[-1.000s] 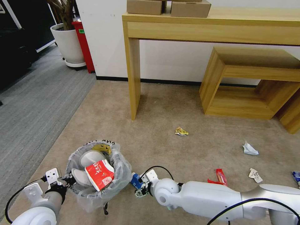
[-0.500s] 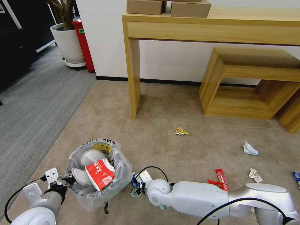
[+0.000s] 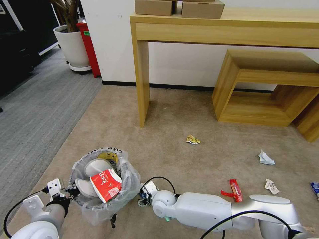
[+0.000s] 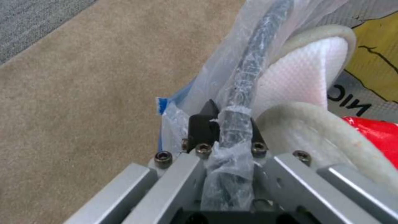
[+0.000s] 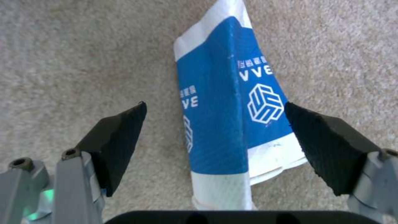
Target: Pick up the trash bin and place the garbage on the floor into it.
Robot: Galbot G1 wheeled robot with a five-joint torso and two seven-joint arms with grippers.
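Observation:
The trash bin (image 3: 128, 186), lined with a clear bag, hangs at lower left with my left gripper (image 3: 64, 194) shut on its bag-wrapped rim (image 4: 253, 59). Inside lie white slippers (image 3: 94, 167) and a crushed red-white cup (image 3: 106, 184). Just right of the bin, my right gripper (image 3: 143, 196) is down at the carpet. Its fingers (image 5: 116, 143) stand open on either side of a flattened blue-white cup (image 5: 224, 124) lying on the floor. More garbage lies on the carpet: a yellow wrapper (image 3: 193, 139), a red wrapper (image 3: 234, 190) and crumpled papers (image 3: 265, 158).
A wooden console table (image 3: 141, 83) with cardboard boxes (image 3: 202, 9) stands at the wall, a low wooden bench (image 3: 265, 83) beside it. A white planter (image 3: 71, 46) and a red bin (image 3: 88, 46) stand at far left by the grey carpet (image 3: 33, 109).
My right arm has reached further left and lower, bringing its open gripper down over the blue-white cup. The left gripper and the bin have stayed put.

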